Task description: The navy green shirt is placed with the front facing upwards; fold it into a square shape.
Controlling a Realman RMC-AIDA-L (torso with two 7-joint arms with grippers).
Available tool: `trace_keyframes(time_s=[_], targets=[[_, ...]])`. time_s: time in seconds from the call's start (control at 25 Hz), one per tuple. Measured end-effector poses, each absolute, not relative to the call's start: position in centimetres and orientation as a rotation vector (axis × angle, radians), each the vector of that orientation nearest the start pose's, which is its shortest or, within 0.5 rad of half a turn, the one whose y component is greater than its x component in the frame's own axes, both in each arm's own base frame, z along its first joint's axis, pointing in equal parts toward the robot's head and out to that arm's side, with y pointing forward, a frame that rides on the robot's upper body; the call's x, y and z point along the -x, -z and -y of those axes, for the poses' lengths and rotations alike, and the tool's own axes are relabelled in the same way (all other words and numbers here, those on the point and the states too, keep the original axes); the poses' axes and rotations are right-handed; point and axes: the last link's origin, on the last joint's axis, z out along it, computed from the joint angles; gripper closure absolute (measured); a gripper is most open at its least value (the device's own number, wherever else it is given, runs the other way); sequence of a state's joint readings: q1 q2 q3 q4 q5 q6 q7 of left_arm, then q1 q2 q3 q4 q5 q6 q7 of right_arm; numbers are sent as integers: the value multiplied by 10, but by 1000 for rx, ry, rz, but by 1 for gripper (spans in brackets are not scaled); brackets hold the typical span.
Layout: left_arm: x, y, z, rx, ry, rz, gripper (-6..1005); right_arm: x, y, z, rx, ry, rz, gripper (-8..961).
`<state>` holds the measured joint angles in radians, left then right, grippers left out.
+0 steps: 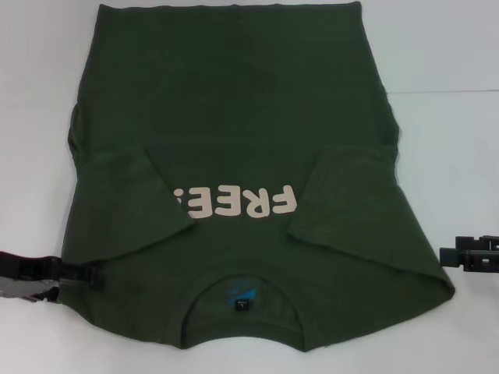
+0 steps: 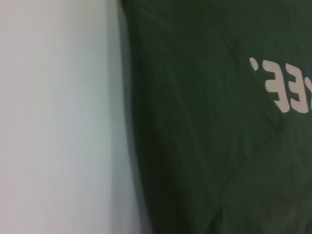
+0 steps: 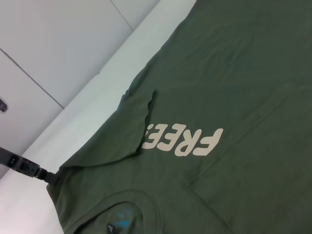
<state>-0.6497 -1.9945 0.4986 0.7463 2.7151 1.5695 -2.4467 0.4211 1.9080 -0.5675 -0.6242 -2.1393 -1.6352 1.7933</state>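
Observation:
The navy green shirt (image 1: 234, 117) lies front up on the white table, collar (image 1: 195, 305) nearest me, with a blue neck label (image 1: 238, 296). Cream "FREE!" lettering (image 1: 238, 202) reads upside down across the chest. Both short sleeves are folded inward over the body. My left gripper (image 1: 82, 274) sits at the shirt's near left shoulder edge, touching the cloth. It also shows in the right wrist view as the left gripper (image 3: 29, 168) at the cloth's corner. My right gripper (image 1: 448, 257) hovers just off the near right shoulder, apart from the cloth. The wrist views show the shirt (image 2: 204, 146) (image 3: 243, 73) and its lettering (image 2: 287, 87) (image 3: 183, 141).
The white table (image 1: 452, 47) surrounds the shirt on the left, right and near side. A thin seam line (image 1: 452, 92) crosses the table at the right. The shirt's hem reaches the far edge of the head view.

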Motion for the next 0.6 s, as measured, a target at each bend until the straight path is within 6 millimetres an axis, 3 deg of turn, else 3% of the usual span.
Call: trace_keyframes(time_s=[0.32,0.52,0.6], targets=[[316,-44,-342,2165,1,1924,50,-340,-69,-297,2488,-573,-1336,125],[316,-43,-344,2158,-1,1913,106,-340,-70,-297,2485,-576,-1334,129],[316,-43,-344,2159,-12,1906,261,-340,-70,-298,2486,-576,-1332,130]])
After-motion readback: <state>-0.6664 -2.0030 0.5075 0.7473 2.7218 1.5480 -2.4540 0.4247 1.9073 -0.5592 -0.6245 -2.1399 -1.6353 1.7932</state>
